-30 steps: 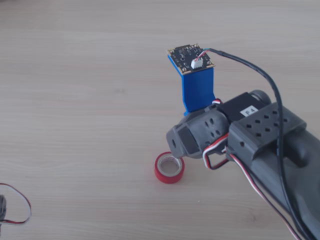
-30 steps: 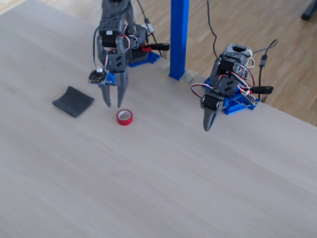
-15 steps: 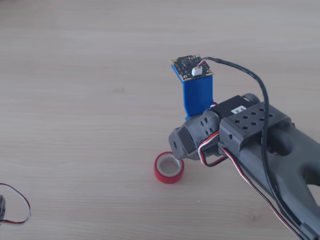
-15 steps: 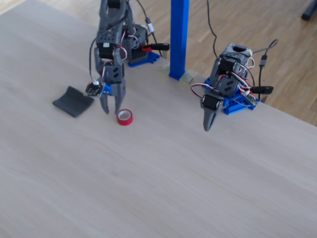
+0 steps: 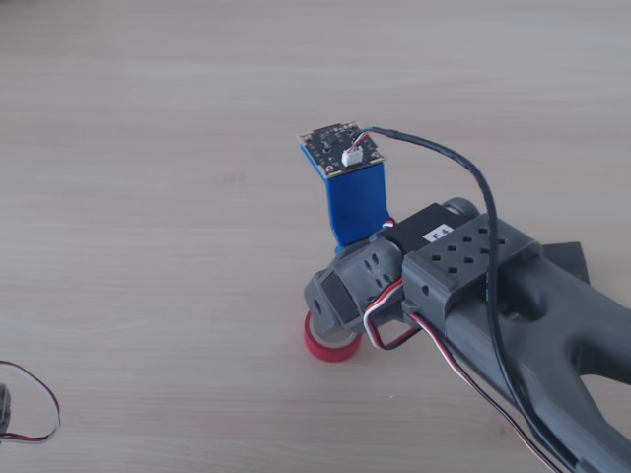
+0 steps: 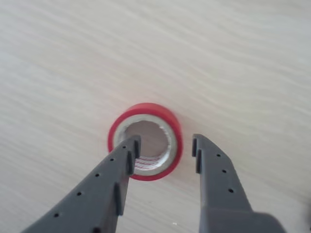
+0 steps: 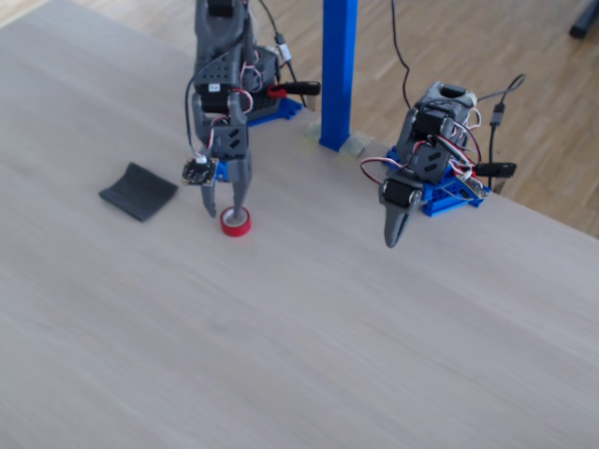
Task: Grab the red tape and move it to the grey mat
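The red tape (image 6: pixel 146 110) is a small ring with a whitish core, lying flat on the table. In the wrist view my gripper (image 6: pixel 164 148) is open and low over it. The left finger (image 6: pixel 124 162) lies over the ring's opening and the right finger (image 6: pixel 206 160) is just outside its right wall, with a small gap. In the fixed view the gripper (image 7: pixel 225 212) points straight down at the tape (image 7: pixel 234 227). The grey mat (image 7: pixel 138 191) lies on the table to the left of the tape, apart from it. In the other view the tape (image 5: pixel 330 347) peeks out under the gripper body.
A second arm (image 7: pixel 412 182) stands at the right in the fixed view, with a blue post (image 7: pixel 338 75) between the two bases. A red-and-white wire loop (image 5: pixel 30 404) lies at the lower left of the other view. The table's far edge runs behind the bases.
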Motion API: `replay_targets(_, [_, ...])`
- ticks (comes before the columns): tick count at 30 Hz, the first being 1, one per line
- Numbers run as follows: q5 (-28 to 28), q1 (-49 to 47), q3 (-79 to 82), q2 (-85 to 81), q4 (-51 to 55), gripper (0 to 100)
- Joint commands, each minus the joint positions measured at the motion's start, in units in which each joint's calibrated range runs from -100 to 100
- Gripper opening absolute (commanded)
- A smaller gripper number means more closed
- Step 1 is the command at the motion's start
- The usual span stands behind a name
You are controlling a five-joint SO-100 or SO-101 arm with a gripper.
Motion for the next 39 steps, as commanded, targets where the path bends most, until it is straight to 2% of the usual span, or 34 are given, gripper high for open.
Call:
replay_targets(1, [-0.04,-0.52,-2.03,-1.15,-0.54,17])
replay_targets(32, [-0.09,2.90,-8.36,10.89,-2.83,17])
replay_targets(37, [-0.09,2.63,-8.27,9.89,-2.83,3])
replay_targets(39, [-0.09,2.36,-7.54,8.23,-2.66,2])
